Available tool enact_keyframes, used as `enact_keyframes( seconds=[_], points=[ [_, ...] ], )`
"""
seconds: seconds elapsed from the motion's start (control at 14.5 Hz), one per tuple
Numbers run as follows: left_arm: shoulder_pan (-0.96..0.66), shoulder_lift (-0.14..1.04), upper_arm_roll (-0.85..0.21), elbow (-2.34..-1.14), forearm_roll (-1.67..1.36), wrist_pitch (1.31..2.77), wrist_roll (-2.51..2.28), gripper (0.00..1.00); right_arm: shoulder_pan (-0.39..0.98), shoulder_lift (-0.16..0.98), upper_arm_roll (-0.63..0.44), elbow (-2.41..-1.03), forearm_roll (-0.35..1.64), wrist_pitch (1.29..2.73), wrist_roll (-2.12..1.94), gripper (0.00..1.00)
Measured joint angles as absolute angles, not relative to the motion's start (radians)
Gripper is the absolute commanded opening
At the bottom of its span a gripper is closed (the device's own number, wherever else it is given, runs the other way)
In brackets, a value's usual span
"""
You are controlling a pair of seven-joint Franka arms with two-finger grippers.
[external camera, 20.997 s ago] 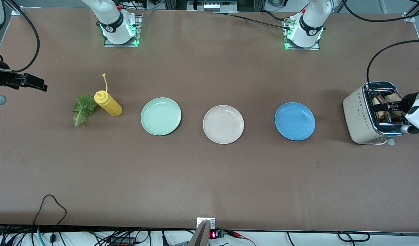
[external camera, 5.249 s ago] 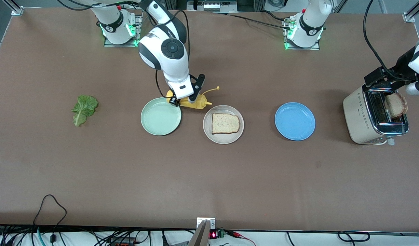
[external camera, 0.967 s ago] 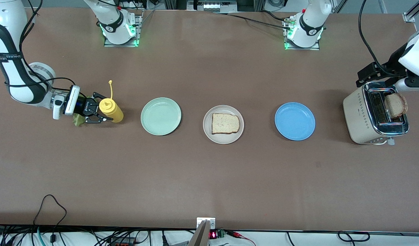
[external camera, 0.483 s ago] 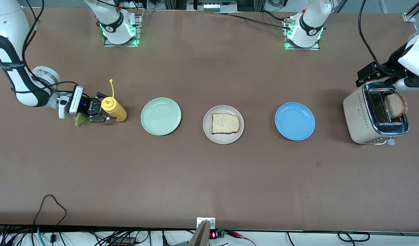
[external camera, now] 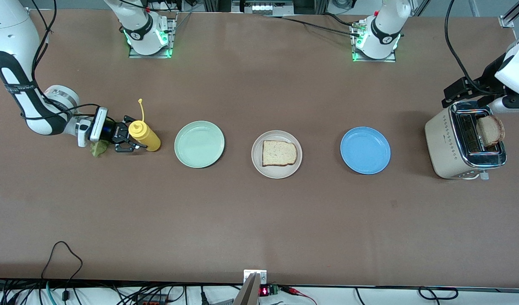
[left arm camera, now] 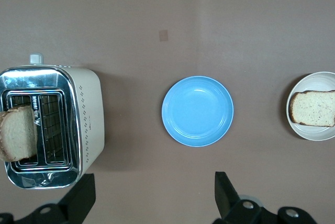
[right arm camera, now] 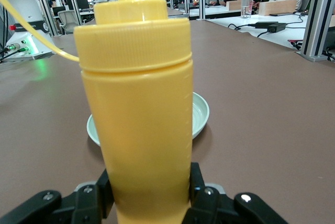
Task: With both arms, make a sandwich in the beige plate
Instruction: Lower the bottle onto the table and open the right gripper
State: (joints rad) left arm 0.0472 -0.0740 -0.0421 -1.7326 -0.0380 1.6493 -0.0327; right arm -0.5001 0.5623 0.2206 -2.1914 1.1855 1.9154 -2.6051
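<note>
The beige plate [external camera: 276,169] lies mid-table with one slice of toasted bread [external camera: 279,153] on it; both also show in the left wrist view, plate [left arm camera: 314,132] and bread [left arm camera: 314,108]. A second slice [external camera: 490,130] stands in the toaster [external camera: 445,140]. My right gripper [external camera: 130,134] is shut on an upright yellow squeeze bottle [external camera: 144,136], beside the mint green plate [external camera: 199,144]. The bottle [right arm camera: 138,103] fills the right wrist view, clamped between the fingers. A bit of lettuce [external camera: 98,148] shows under the right wrist. My left gripper [external camera: 465,95] hangs open and empty over the toaster's edge.
A blue plate [external camera: 365,150] lies between the beige plate and the toaster, at the left arm's end of the table. The bottle's thin yellow cap strap [external camera: 141,110] sticks up. Cables hang along the table edge nearest the front camera.
My right gripper has carried the yellow bottle a short way toward the mint green plate. The left arm has stayed over the toaster.
</note>
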Motion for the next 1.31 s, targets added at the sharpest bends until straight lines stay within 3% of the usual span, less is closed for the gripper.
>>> enact_keyframes(
  seconds=[0.83,0.97,1.11,1.31],
  points=[
    [0.047,-0.074,-0.047,-1.733,-0.038,1.655,-0.032,1.0,-0.506,0.585,0.221,-2.184,1.186,1.907,-2.615,0.19],
    [0.047,-0.074,-0.047,-1.733,-0.038,1.655,-0.032,1.0,-0.506,0.586,0.221,-2.184,1.186,1.906,-2.615,0.29],
    [0.047,-0.074,-0.047,-1.733,-0.038,1.655,-0.032,1.0,-0.506,0.586,0.221,-2.184,1.187,1.906,-2.615,0.48],
    [0.047,-0.074,-0.047,-1.733,-0.038,1.655,-0.032,1.0,-0.506,0.586,0.221,-2.184,1.188,1.906,-2.615,0.56]
  ],
)
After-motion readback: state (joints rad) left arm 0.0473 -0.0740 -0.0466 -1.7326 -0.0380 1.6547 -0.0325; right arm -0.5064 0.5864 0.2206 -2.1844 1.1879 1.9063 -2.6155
